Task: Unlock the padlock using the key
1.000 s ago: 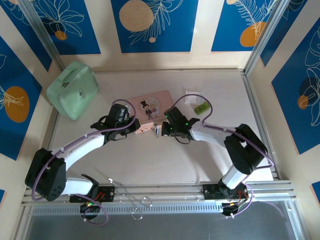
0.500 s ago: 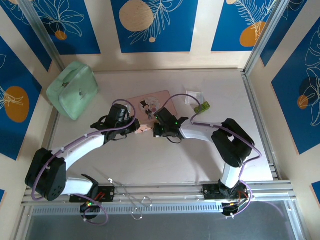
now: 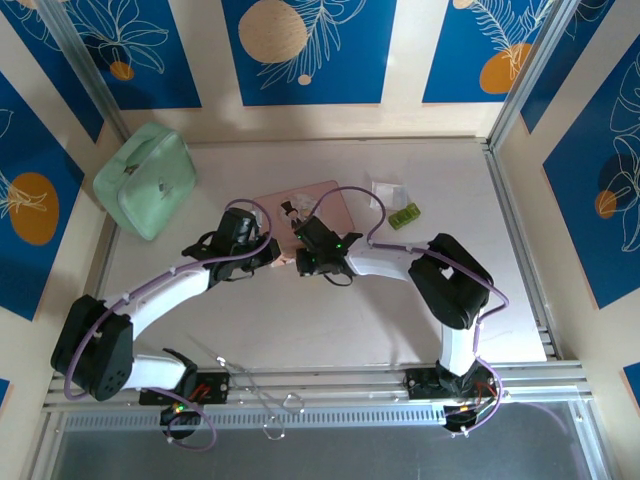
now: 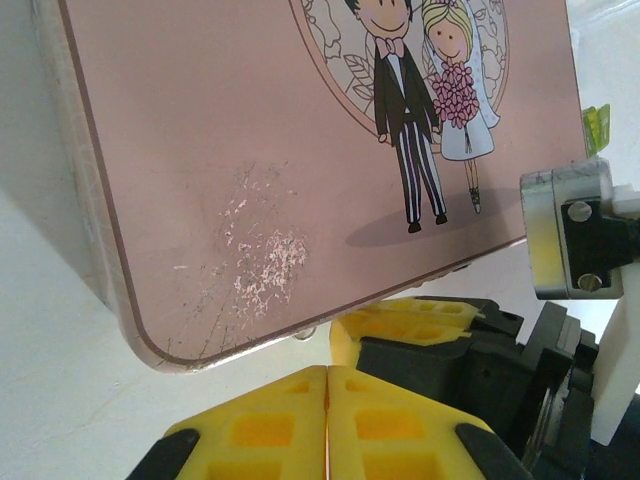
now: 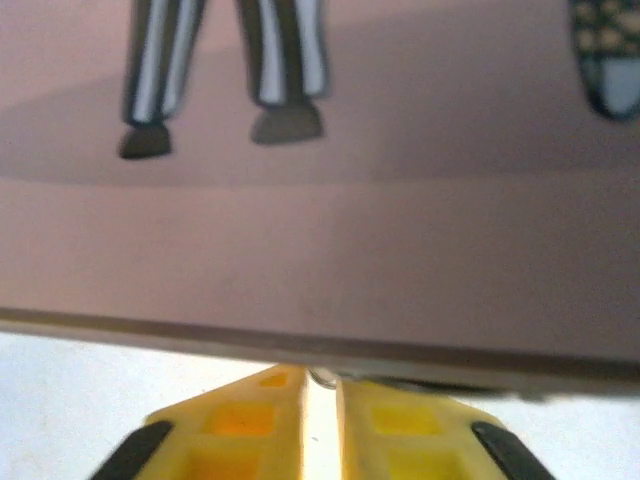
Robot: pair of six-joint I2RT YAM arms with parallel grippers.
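Padlock and key sit somewhere at the near edge of the pink tin (image 3: 275, 200), where the left gripper (image 3: 281, 257) and right gripper (image 3: 302, 263) meet. From above, the two arms cover that spot. The left wrist camera shows the left gripper's own yellow fingertips (image 4: 270, 425) pressed flat together with nothing visible between them, just short of the tin's rounded corner. It also shows the other gripper tucked under the tin's edge, beside a silvery speck (image 4: 303, 331). The right wrist camera sits closer. Its fingertips (image 5: 245, 410) stand a narrow slit apart, with a small silvery bit (image 5: 321, 378) at the top of the slit against the tin's lower edge. Whether that bit is key or shackle, and whether it is pinched, I cannot tell. Farther back, the overhead view adds a mint-green pouch (image 3: 147, 178) at the left and a small green item (image 3: 404, 216) right of the tin.
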